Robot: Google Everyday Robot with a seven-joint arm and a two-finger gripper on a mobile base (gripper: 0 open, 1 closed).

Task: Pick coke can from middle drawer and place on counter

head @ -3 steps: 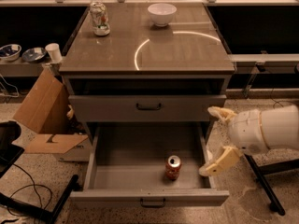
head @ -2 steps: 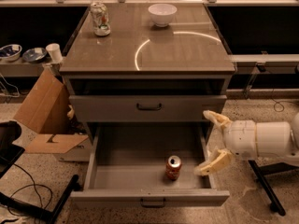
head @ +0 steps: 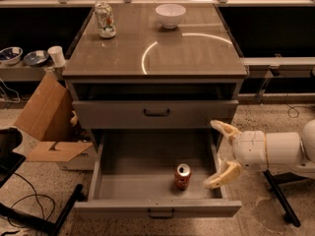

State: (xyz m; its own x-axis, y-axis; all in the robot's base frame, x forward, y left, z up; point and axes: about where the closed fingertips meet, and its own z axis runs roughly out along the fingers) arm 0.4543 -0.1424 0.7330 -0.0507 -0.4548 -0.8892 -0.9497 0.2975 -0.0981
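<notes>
In the open, wide grey metal middle drawer (head: 133, 181), a small red-orange coke can (head: 182, 176) with a silver top stands upright near the front lip, its lettering unreadable. Just right of it, at the drawer's right wall, the cream two-finger gripper (head: 212, 155) hangs, fingers spread apart.

- Middle drawer (head: 123, 181) pulled fully out, low front lip and black handle toward the camera.
- Coke can (head: 182, 176) upright on the drawer floor, right of centre, near the front lip.
- Gripper (head: 220, 154) at the drawer's right wall, just beside the can, not touching it; pale fingers (head: 224, 129) spread wide apart.
- Upper drawer (head: 155, 113) closed flush.
- On the counter (head: 197, 58): pale can (head: 104, 19) back left, white bowl (head: 170, 14) back centre, thin arc marking in front of the bowl.
- Cardboard box (head: 47, 127) on the floor, left of the cabinet.
</notes>
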